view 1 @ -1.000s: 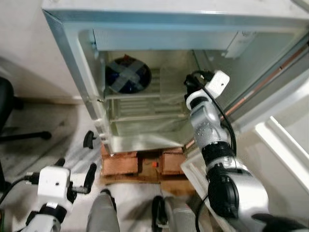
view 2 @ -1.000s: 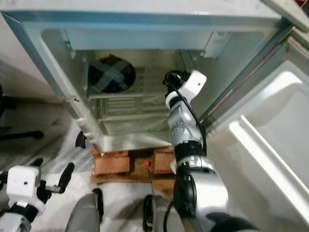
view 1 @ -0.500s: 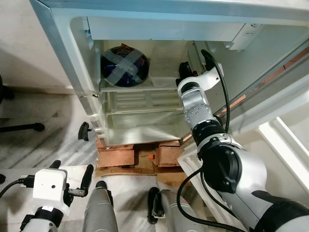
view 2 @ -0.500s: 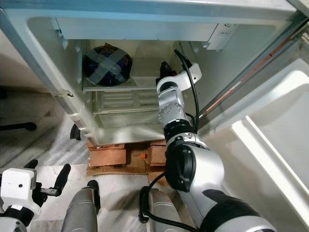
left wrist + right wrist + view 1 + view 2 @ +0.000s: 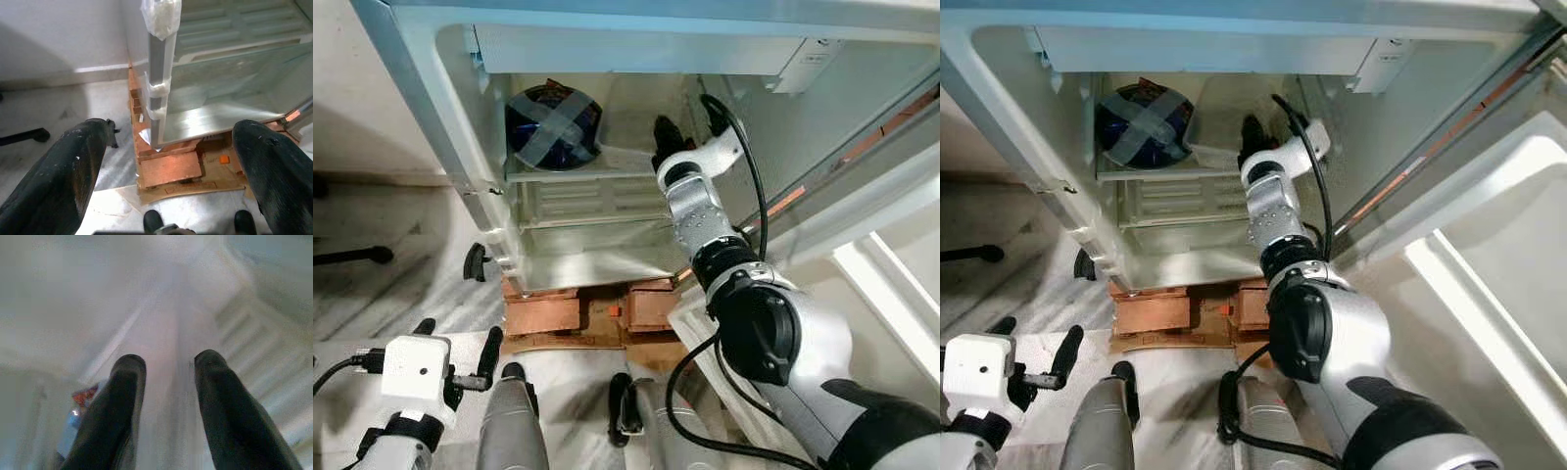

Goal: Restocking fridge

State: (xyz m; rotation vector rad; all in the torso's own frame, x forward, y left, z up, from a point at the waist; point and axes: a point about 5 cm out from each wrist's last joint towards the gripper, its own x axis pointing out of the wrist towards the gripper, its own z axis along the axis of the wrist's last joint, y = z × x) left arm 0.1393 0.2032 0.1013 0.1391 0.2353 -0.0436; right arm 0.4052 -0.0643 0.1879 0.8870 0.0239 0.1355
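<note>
The fridge [image 5: 431,108] stands open before me. On its glass shelf [image 5: 568,171] lies a dark blue round bundle [image 5: 553,124] crossed with grey tape. Just right of it sits a clear plastic container [image 5: 1217,132], tilted a little. My right gripper [image 5: 667,133] reaches deep onto that shelf at the container's right side. In the right wrist view its fingers [image 5: 122,396] stand close together with a pale, blurred wall between them. My left gripper [image 5: 458,341] hangs low over the floor, open and holding nothing, its fingers [image 5: 63,171] spread wide.
The fridge rests on brick blocks [image 5: 543,313] and cardboard. Its door [image 5: 1489,245] swings open on the right, with white door shelves. A black chair leg [image 5: 352,257] and a black caster [image 5: 475,262] lie on the marble floor at the left. My legs [image 5: 509,431] stand below.
The camera has shifted towards the fridge. My right gripper has moved deeper and leftward along the shelf, and the clear container has moved with it towards the blue bundle. The left arm stays put.
</note>
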